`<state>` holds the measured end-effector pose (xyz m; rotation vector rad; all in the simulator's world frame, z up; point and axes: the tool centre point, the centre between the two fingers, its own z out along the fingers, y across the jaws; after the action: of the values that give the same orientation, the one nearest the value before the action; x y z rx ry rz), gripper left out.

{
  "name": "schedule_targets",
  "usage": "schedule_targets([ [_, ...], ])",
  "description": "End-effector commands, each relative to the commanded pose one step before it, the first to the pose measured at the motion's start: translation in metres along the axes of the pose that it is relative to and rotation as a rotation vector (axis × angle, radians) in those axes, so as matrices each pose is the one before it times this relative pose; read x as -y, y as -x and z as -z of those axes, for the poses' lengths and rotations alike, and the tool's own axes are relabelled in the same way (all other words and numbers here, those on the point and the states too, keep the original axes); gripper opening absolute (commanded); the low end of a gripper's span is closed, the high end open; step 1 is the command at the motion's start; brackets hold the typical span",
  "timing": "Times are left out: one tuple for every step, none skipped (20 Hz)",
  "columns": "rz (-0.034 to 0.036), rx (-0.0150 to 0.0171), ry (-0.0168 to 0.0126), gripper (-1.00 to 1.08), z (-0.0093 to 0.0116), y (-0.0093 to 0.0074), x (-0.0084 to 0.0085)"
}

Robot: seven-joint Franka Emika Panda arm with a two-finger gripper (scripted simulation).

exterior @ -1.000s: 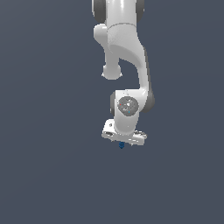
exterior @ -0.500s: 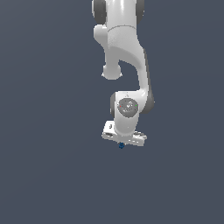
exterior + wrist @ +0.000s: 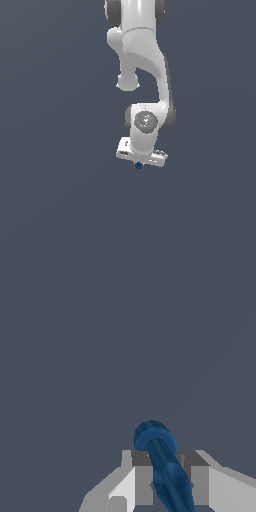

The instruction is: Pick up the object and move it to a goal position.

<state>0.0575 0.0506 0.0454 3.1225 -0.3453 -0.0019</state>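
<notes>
Gripper (image 3: 165, 481) pointed down, jaws closed on the object (image 3: 162, 463) — shaft pinched between the fingers (image 3: 142, 478), knobby end protruding clear, probably so the narrow part seats firmly. No goal marker or supporting surface visible — only the arm (image 3: 142, 65) against plain grey.

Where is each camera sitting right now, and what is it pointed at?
Exterior view: off the arm, its exact position unknown; it faces the white arm hanging from the frame's top against plain grey, with the hand at its lower end and a blue speck, the object, under it.
Wrist view: on the wrist, looking out along the hand; its grey fingers flank the blue object, whose rounded end points away.
Shared: the hand, shut on the object, and the object.
</notes>
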Motion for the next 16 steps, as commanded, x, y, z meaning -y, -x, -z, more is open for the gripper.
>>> schedule_targets([
  [-0.00039, -0.00109, -0.00021, -1.00, 0.00559, 0.00026, -0.00288],
  [0.00000, 0.00000, 0.00000, -1.00, 0.00311, 0.00043, -0.00169],
  [0.00000, 0.00000, 0.00000, -1.00, 0.00361, 0.00050, -0.00196],
  [0.00000, 0.00000, 0.00000, -1.00, 0.00412, 0.00057, -0.00224],
  [0.00000, 0.00000, 0.00000, -1.00, 0.00464, 0.00064, -0.00252],
  [-0.00013, 0.00003, -0.00047, -1.00, 0.00524, 0.00068, -0.00292],
  [0.00000, 0.00000, 0.00000, -1.00, 0.00572, 0.00078, -0.00310],
  [0.00000, 0.00000, 0.00000, -1.00, 0.00629, 0.00085, -0.00340],
  [0.00000, 0.00000, 0.00000, -1.00, 0.00687, 0.00093, -0.00371],
  [0.00000, 0.00000, 0.00000, -1.00, 0.00748, 0.00100, -0.00403],
  [0.00000, 0.00000, 0.00000, -1.00, 0.00811, 0.00108, -0.00437],
  [-0.00019, 0.00014, -0.00043, -1.00, 0.00873, 0.00112, -0.00488],
  [0.00000, 0.00000, 0.00000, -1.00, 0.00936, 0.00124, -0.00503],
  [0.00000, 0.00000, 0.00000, -1.00, 0.00991, 0.00130, -0.00531],
  [0.00000, 0.00000, 0.00000, -1.00, 0.01040, 0.00136, -0.00557],
  [-0.00026, 0.00016, -0.00062, -1.00, 0.01084, 0.00134, -0.00605],
])
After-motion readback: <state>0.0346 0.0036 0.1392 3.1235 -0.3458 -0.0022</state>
